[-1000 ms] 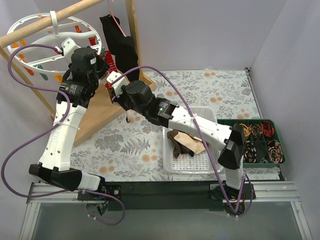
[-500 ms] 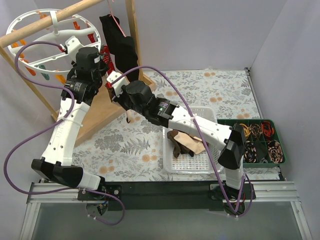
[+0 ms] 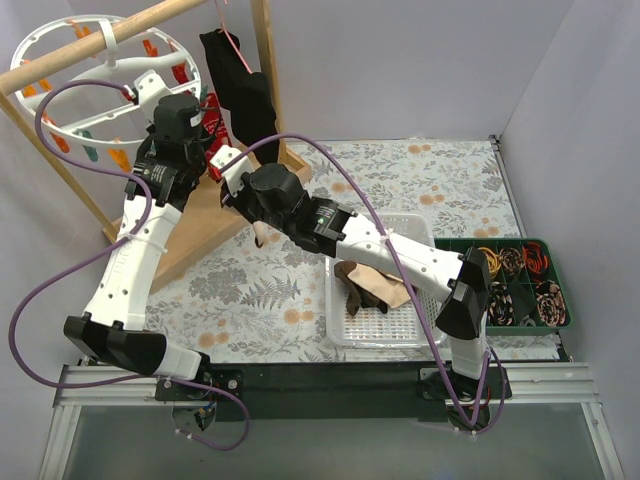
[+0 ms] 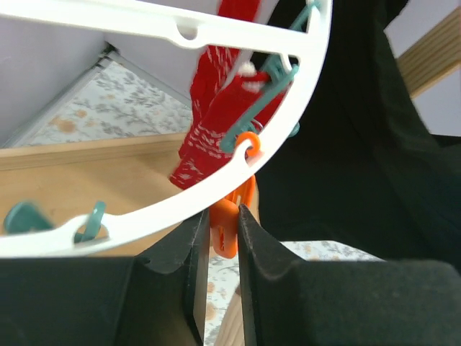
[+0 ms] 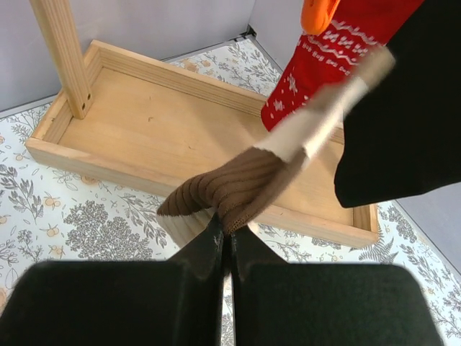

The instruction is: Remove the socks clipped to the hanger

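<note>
Closure onto orange plastic clip (image 4: 225, 234) under white plastic ring-shaped hanger (image 4: 130, 16): left hand (image 4: 223, 216) narrowed from wide to pinching. Right hand (image 5: 225, 231) clenched on brown ribbed fabric sock (image 5: 230, 187), stretched below hanger. Likely frees sock for pulling down.

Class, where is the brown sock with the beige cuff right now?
Right wrist view, centre: the brown sock hangs above the wooden rack base, toe pinched in the right gripper, cuff beside the red patterned sock.

Top cam overhead frm behind; wrist cams close-up, share red sock (image 4: 212, 130).
</note>
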### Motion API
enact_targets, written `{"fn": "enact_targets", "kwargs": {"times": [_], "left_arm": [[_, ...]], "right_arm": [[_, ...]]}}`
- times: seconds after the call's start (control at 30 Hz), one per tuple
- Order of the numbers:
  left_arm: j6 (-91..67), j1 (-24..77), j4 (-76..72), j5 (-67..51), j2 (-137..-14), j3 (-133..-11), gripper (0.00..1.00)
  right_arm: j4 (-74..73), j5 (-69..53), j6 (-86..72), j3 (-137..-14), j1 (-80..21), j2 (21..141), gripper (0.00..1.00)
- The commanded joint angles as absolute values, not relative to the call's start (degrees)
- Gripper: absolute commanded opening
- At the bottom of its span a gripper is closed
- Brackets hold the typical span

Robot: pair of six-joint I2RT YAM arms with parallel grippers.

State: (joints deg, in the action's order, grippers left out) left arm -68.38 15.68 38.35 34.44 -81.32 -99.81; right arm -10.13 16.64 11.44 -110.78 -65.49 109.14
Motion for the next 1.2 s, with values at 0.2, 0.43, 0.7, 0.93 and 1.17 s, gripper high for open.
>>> {"fn": "enact_targets", "kwargs": {"times": [0.2,0.43,0.7,0.93,1.17], "left_arm": [[-67.8,15.4,34.5,31.8,-77.9,-99.2,0.02],[-66.8,15.4,29.6,25.9,-73.4,-93.2,0.0],[-65.4,15.5,27.3,20.7,-70.1,-89.8,0.0],[-67.1,15.4,26.0,16.2,-66.9,-88.0,0.0],[-70.3,15.4,26.1,12.6,-66.2,-87.3,0.0]], "right_arm": [[-7.2,21.6,11.5,-105.7,-66.1,104.9,0.01],[-7.8,26.4,8.6,-92.5,-63.7,94.4,0.01],[-13.1,27.3,3.3,-71.5,-56.3,77.6,0.01],[-18.5,21.5,-2.3,-58.6,-50.5,67.0,0.01],[-20.7,16.6,-3.0,-59.4,-50.4,68.5,0.42]]}}
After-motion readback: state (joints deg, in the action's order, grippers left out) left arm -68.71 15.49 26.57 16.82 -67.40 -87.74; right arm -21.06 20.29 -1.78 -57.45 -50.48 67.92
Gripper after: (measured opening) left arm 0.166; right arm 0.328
